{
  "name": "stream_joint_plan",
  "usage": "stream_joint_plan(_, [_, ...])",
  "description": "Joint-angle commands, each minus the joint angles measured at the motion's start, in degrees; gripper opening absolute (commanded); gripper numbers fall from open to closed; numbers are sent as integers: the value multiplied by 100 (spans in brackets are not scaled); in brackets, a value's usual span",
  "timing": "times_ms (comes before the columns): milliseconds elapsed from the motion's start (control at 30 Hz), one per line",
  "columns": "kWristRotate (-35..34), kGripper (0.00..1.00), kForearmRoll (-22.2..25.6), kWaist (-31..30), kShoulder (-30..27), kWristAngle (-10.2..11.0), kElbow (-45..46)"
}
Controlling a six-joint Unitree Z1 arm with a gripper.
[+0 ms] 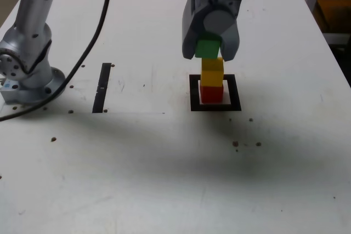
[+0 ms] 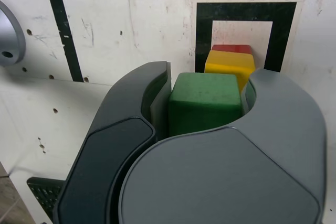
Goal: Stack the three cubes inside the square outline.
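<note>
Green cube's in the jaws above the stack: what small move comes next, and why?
Probably shift the gripper a little toward the exterior view's right, then lower. The green cube, clamped in it, sits slightly left of the yellow cube on the red cube.

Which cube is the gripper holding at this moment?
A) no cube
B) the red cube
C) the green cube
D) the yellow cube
C: the gripper is shut on the green cube, above the yellow cube stacked on the red cube.
</note>
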Motion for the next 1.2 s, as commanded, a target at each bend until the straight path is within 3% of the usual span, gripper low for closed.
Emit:
stream_joint_plan(0, [-10,6,-72,-8,-9,-41,63])
stream_joint_plan(267, [27,6,-498,-8,1,-111,281])
stream_joint_plan(633, [-7,11,-515,1,-34,-10,333])
stream_joint_plan(767, [-7,17,-493,1,-39,62,337])
stream_joint_plan(833, [-7,26,-475,1,-48,87,335])
stream_joint_plan(900, [-10,42,-445,-2,-63,96,334])
stream_joint_plan(967, [-14,75,-407,-9,-126,96,360])
stream_joint_plan(1000, [-15,83,-402,-12,-149,93,375])
stream_joint_plan(1067, [-14,92,-416,-16,-188,81,413])
stream_joint_plan(1167, [-11,92,-449,-24,-204,58,451])
